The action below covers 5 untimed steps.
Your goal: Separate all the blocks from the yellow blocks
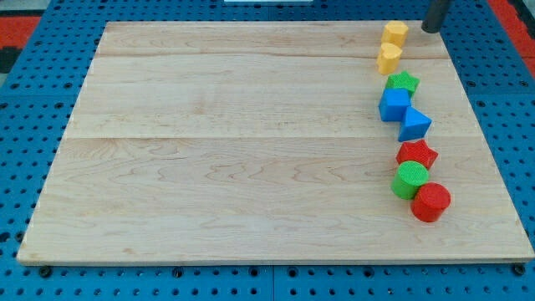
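Observation:
Two yellow blocks sit at the view's top right: a yellow hexagonal block (395, 33) and just below it a yellow heart-like block (389, 58). Below them runs a column: a green star (403, 83), a blue cube (394, 105), a blue triangular block (414, 124), a red star (417, 155), a green cylinder (410, 180) and a red cylinder (430, 201). The green star lies close under the lower yellow block. My tip (431, 30) is at the top edge, right of the upper yellow block, apart from it.
The wooden board (234, 150) lies on a blue pegboard table (25, 125). All blocks stand near the board's right edge. A red area shows at the view's top corners.

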{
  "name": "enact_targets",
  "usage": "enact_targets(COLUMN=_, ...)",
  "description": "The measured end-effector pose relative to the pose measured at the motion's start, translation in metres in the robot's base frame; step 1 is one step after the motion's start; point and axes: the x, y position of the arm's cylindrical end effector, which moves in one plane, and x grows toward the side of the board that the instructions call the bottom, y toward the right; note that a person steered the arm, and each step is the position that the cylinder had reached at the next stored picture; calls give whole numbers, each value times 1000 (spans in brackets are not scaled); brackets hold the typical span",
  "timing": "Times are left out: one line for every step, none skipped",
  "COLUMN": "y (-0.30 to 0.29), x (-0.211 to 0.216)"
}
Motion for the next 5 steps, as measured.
enact_targets(y=-34, x=0)
enact_targets(y=-71, x=68)
enact_targets(y=-89, x=93)
enact_targets(y=-81, x=121)
enact_targets(y=-79, x=165)
